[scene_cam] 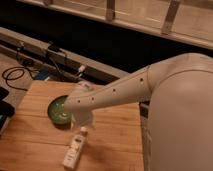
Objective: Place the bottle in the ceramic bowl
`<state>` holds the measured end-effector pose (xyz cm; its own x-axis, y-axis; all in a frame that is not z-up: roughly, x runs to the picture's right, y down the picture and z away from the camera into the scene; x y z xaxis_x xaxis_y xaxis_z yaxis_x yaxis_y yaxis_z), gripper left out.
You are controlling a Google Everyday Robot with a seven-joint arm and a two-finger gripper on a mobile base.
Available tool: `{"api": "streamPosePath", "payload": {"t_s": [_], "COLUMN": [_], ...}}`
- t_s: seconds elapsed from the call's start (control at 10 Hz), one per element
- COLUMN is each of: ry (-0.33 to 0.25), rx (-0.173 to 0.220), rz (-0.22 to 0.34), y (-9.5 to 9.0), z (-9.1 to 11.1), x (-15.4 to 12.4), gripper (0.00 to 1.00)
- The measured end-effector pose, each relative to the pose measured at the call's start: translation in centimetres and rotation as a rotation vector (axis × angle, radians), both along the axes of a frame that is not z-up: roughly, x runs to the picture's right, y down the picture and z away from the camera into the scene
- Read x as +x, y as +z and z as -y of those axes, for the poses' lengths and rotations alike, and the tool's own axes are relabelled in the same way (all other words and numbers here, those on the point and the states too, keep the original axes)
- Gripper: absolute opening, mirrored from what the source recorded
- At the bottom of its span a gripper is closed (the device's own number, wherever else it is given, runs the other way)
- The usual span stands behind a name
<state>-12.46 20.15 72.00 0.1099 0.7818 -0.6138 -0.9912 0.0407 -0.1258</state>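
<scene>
The gripper [82,121] is held low over a wooden table top [117,137] of pale planks, which is spread beneath it and out to both sides. Beyond the gripper, past the table's far edge, a long pale ledge [35,40] is run slantwise, and above that a broad dark panel [100,35] is seen. Higher still, a light surface [140,15] is crossed by two upright posts [109,9]. Left of the gripper, black cables [12,76] are coiled on a brownish floor [10,62], with a small blue object [42,75] near them. The scene is dimly and warmly lit.
</scene>
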Motion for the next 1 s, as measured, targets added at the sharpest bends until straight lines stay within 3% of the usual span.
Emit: {"api": "streamPosePath", "payload": {"t_s": [0.5,1.0], "ry": [-0.039,-0.012], "rx": [-0.009,-0.093], "rz": [0.003,0.009], "y": [0.1,2.5], "z": [-1.4,-4.6], "x": [-1.4,-1.0], "gripper": [0.65,0.65]}}
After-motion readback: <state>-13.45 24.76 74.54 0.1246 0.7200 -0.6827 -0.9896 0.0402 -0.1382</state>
